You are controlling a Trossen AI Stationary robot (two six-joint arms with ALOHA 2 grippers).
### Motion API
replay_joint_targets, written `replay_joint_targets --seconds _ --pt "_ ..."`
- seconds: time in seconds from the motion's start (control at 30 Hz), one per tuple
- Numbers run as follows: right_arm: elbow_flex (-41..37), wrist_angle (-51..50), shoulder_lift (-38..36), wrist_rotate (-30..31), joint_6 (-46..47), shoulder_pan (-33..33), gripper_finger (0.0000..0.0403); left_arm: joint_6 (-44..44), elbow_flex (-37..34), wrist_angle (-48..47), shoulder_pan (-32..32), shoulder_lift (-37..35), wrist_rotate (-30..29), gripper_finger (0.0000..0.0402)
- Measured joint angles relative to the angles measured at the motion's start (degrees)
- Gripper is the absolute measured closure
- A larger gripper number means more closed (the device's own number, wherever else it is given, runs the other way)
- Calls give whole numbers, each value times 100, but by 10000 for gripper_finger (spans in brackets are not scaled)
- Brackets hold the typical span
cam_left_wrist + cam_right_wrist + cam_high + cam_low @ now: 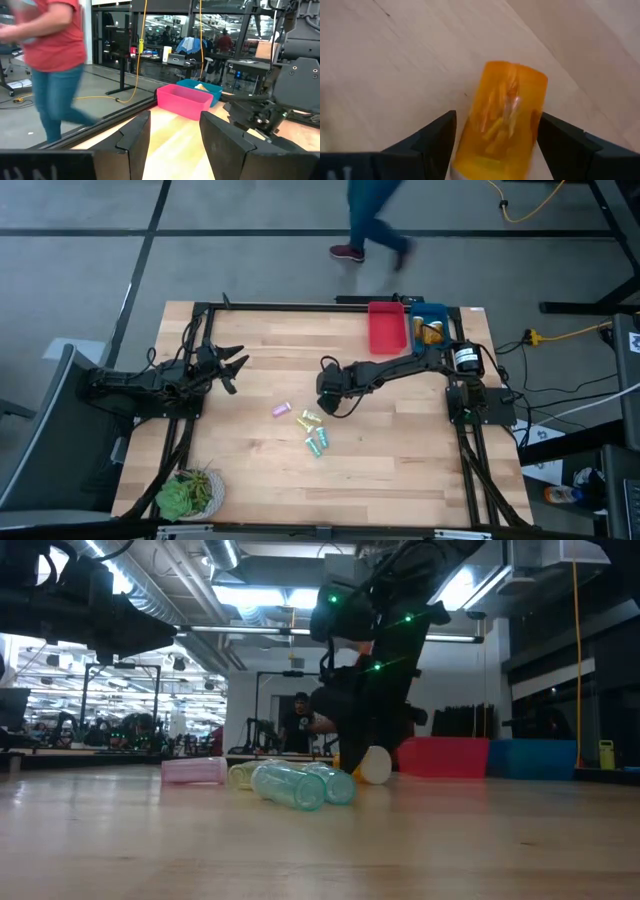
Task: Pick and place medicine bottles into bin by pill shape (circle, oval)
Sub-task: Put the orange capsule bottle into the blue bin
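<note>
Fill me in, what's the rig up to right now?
Sorting pill bottles. The right gripper is low at mid-table with an orange bottle between its fingers; whether they clamp it can't be told. Pastel bottles lie loose nearby. The red bin and blue bin sit at the far edge. The left gripper waits open.
</note>
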Motion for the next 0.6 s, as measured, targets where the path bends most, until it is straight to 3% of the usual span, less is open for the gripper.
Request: replay_joint_targets --seconds 0.27,0.6 --pt "0 -72 0 -84 383 -129 145 0 0 -2 1 0 0 236" --pt "115 -567 -44 -64 174 -228 222 0 -1 -1 -1 0 1 236"
